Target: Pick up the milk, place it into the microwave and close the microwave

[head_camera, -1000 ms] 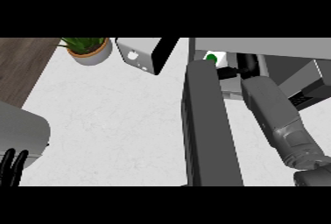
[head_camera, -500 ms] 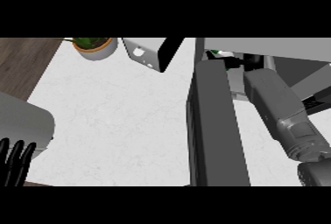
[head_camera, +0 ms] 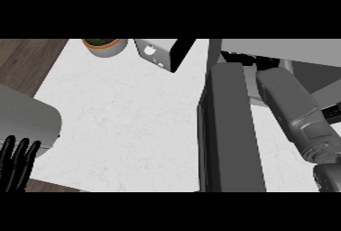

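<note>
Right hand [head_camera: 261, 63] showed only as a dark patch at the upper right of the frame, past the end of its grey forearm [head_camera: 293, 113]. Whether it was wide, narrow or closed round anything, I could not tell. Just to the left of that patch a few green specks marked the milk [head_camera: 230, 53], close under the grey body of the microwave [head_camera: 279, 47]. Most of the carton was hidden.

Compared with a second before, the forearm had pushed further up the frame toward the microwave, and the milk, then plainly visible with its green top and white side, had shrunk to those specks. My reading is that the milk was being carried into the cavity or had just reached it. Placing looked close to done, with closing not yet begun.

The microwave door [head_camera: 226, 131] stood open, a long dark slab seen edge-on down the middle right, just left of the forearm. It would need to swing shut, and the forearm lay in its path, so the arm would have to come clear first.

Further out, on the pale worktop [head_camera: 133, 122], a plant pot [head_camera: 104, 45] and a white boxy appliance [head_camera: 158, 52] sat along the top edge, well apart from the action. The left hand [head_camera: 16, 162] rested at the lower left, fingers straight and pointing up.
</note>
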Available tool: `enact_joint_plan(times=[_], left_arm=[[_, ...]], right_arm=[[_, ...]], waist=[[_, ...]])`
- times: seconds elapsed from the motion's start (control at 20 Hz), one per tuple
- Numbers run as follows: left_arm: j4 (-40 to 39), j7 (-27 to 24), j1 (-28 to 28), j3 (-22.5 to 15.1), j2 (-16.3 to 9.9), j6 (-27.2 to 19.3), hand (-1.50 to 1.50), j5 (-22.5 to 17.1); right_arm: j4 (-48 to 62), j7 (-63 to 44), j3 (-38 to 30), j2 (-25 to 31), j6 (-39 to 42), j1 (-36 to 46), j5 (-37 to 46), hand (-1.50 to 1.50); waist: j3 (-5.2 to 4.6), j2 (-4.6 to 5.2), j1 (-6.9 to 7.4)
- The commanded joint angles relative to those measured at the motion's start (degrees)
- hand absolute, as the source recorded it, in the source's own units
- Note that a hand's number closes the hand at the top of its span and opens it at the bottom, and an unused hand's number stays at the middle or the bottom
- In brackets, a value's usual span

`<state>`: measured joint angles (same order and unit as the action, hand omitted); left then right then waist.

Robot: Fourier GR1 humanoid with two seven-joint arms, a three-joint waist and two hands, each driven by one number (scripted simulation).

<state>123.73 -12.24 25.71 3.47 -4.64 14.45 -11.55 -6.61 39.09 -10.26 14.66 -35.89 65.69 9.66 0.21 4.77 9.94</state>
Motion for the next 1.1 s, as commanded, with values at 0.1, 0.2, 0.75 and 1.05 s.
enact_joint_plan(times=[0.1, 0.2, 0.75, 1.05], left_arm=[[-0.49, 0.72, -1.30, -0.91, -0.59, 0.01, -1.50, 1.82], [0.21, 1.57, -2.22, -2.60, -0.02, -0.45, -1.50, 2.72], [-0.13, 2.47, -4.08, -4.69, 1.31, -1.74, -1.50, 4.55], [-2.28, 2.04, -4.47, -6.27, 1.43, -1.55, -1.50, 6.70]], right_arm=[[1.68, -1.77, 1.09, -1.38, -7.08, 1.79, 1.76, -1.50], [6.01, -5.57, 5.03, 1.79, -10.30, 1.27, 6.13, -1.50], [2.94, -2.47, -2.15, -3.19, 8.26, 0.81, -1.43, -1.50], [3.19, -3.59, -2.60, -1.62, 9.31, 1.25, -1.55, -1.50]], waist=[[0.05, 0.44, 1.57], [-0.23, 0.80, 1.04], [0.33, 0.14, 0.14], [0.16, -0.14, -0.16]])
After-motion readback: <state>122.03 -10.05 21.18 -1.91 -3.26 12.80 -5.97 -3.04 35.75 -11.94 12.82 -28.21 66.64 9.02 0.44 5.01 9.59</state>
